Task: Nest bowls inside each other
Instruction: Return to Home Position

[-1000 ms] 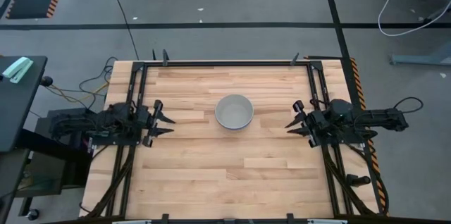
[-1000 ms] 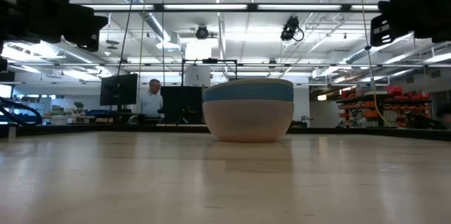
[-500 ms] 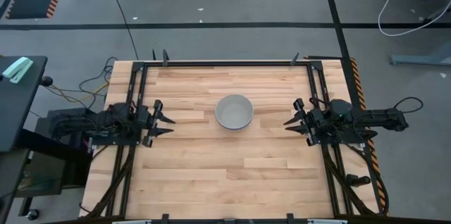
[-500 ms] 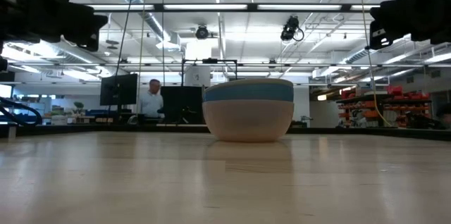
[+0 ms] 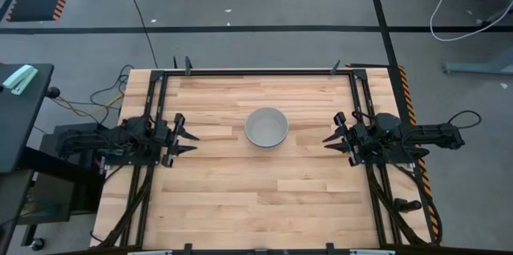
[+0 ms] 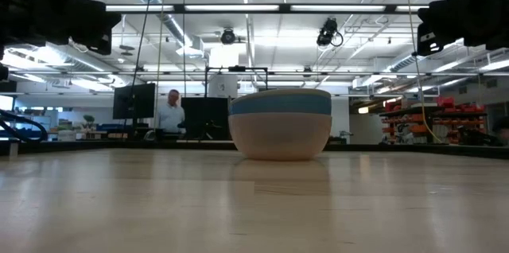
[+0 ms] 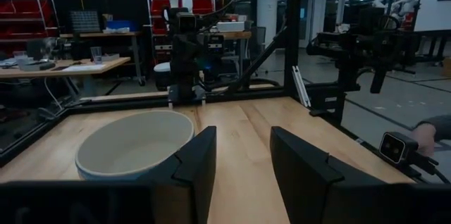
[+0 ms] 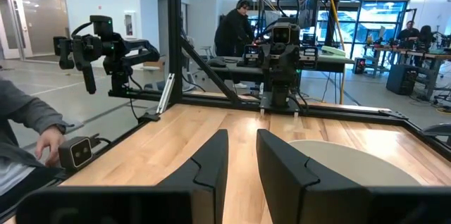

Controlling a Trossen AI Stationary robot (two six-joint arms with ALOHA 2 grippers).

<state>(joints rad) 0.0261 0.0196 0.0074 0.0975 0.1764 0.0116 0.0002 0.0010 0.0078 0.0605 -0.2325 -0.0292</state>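
Left gripper [image 5: 188, 137]: fingers spread fairly wide, nothing between them, held clear of the table [image 5: 240, 199] at its own end.
Right gripper [image 5: 333, 139]: a narrower gap than the left's, also empty, at the far end and facing the left gripper head-on.
Ahead of both sets of tips: the bowl stack, roughly midway between the two grippers and well apart from each.
Stack: the grey-white bowl [image 5: 266, 127] is innermost with its rim on top. The blue bowl [image 6: 280, 105] shows as a band under it. The salmon-pink bowl [image 6: 280, 135] is outermost and sits on the wood. The rims look level from table height, so I judge the nesting done.
Risk, forward drift: both grippers point level, above the stack and to one side of it. If I send a reach instead of a retract, the tips would pass above and beside the salmon-pink wall. Only a lower reach could push the light stack across the smooth wood.
Risk, loose fit: the bowls only rest in one another. A knock from a finger could tilt the grey-white bowl out of level.
Risk, off to the side of my fingers: a person's hand [image 8: 48, 143] lies just beside a small camera [image 8: 76, 152] at the table's rim. A sideways swing of either arm could reach it, so I would wait for that hand to clear.
Farther out: a person [image 6: 169, 112] stands by monitors in the room behind, well away.
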